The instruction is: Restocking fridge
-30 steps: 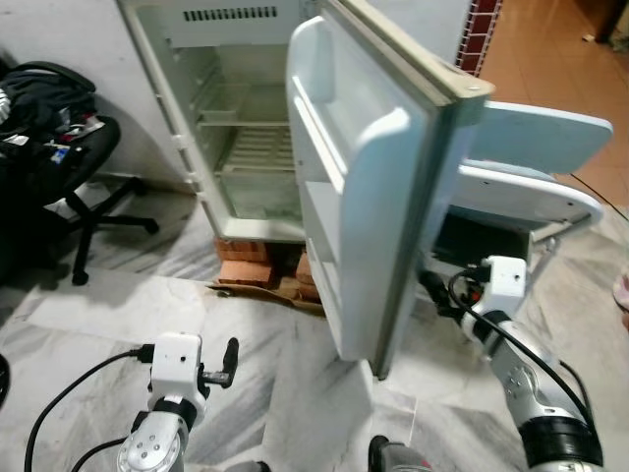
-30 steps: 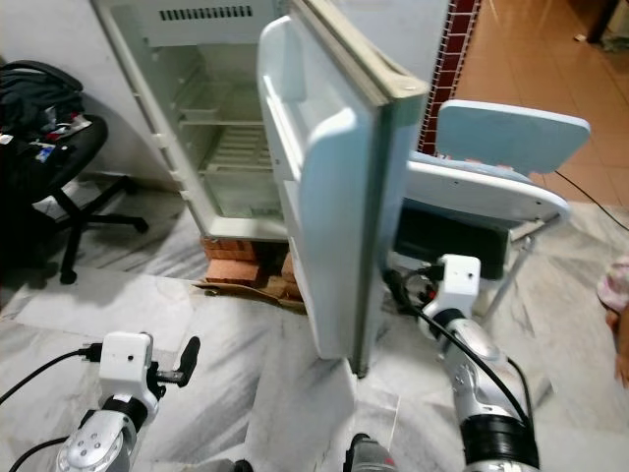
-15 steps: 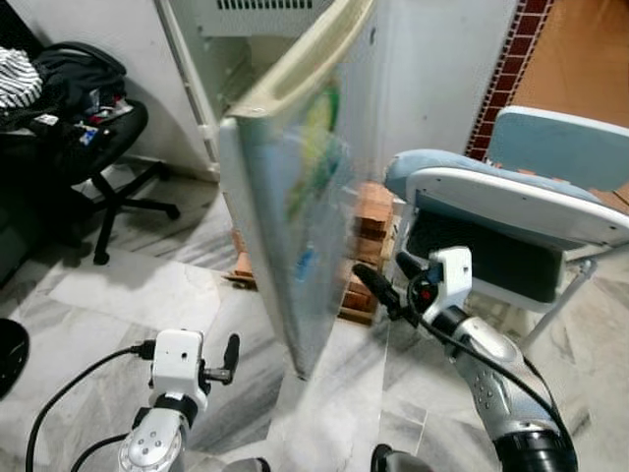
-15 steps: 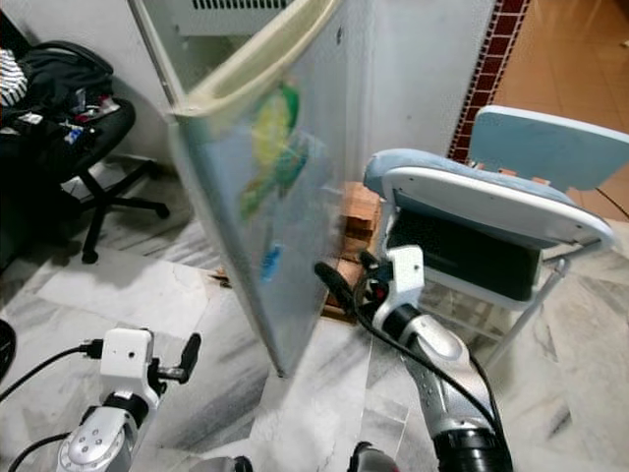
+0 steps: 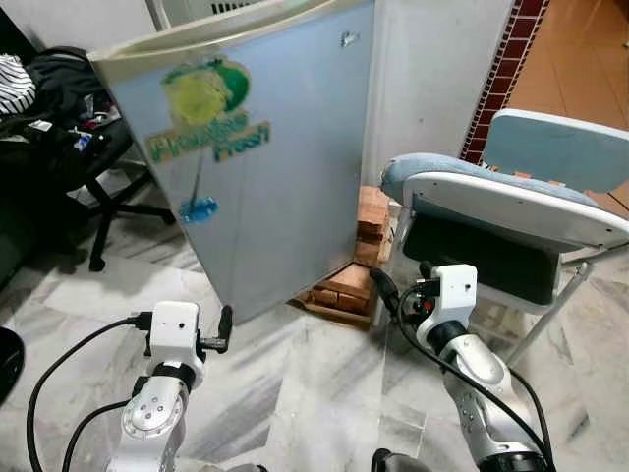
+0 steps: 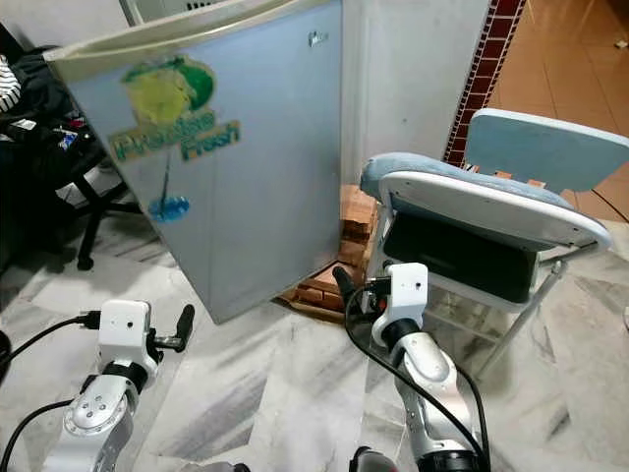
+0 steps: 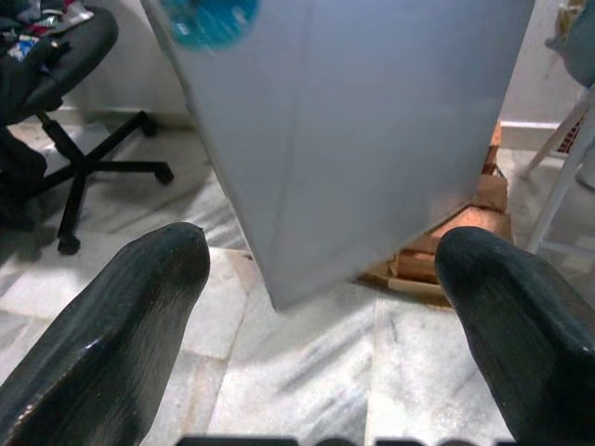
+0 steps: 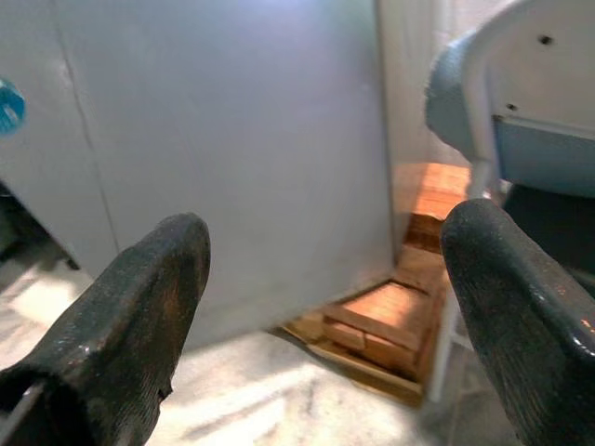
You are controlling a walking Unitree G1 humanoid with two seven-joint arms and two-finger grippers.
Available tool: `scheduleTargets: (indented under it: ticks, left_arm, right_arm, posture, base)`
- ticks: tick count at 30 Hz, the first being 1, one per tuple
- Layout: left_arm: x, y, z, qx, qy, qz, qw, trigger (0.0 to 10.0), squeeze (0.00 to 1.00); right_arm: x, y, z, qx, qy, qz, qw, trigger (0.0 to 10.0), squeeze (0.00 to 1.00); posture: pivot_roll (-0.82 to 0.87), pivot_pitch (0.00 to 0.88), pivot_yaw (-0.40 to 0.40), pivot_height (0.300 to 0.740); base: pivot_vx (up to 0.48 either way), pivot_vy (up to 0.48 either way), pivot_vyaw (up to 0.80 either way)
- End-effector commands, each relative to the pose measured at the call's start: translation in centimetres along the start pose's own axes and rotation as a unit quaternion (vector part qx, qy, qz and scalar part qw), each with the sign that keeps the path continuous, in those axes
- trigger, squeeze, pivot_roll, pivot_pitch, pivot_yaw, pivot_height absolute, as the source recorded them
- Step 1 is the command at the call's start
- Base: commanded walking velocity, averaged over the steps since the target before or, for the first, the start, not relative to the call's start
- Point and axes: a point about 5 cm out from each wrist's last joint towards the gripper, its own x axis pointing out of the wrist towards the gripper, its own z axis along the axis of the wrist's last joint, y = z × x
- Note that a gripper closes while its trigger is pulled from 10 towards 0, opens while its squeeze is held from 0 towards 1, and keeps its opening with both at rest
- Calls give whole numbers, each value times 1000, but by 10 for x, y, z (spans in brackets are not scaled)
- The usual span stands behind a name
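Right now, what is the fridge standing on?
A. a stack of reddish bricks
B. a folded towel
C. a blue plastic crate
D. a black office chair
A: reddish bricks show under the fridge, lifting it above the marble floor.

Fridge door point(image 5: 265, 157) blocks ahead; chair point(image 5: 511, 202) crowds right; marble floor point(image 5: 295, 383) open between.

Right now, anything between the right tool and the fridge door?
Nothing visible. The right tool, open, points at the fridge door across bare marble floor. The bricks sit low, and the chair stands off to its right.
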Motion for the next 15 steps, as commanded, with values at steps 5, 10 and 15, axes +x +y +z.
scheduleTargets:
  ticks: [5, 10, 15]
  left_arm:
    - [4, -2, -1, 0, 9, -6, 1000, 10000, 0]
    - [4, -5, -1, 0, 10, -12, 1000, 10000, 0]
    - [3, -6, -2, 2, 12, -13, 1000, 10000, 0]
  right_arm:
    - [2, -4, -1, -2, -3, -23, 1000, 10000, 0]
    - [2, -11, -1, -2, -2, -39, 999, 10000, 0]
    - [2, -15, -5, 8, 6, -52, 999, 10000, 0]
  posture:
    - [-26, 76, 107, 740]
    - [-23, 88, 105, 740]
    - [-14, 92, 98, 740]
  base:
    - [0, 237, -464]
    - [0, 357, -800]
    - [-286, 348, -800]
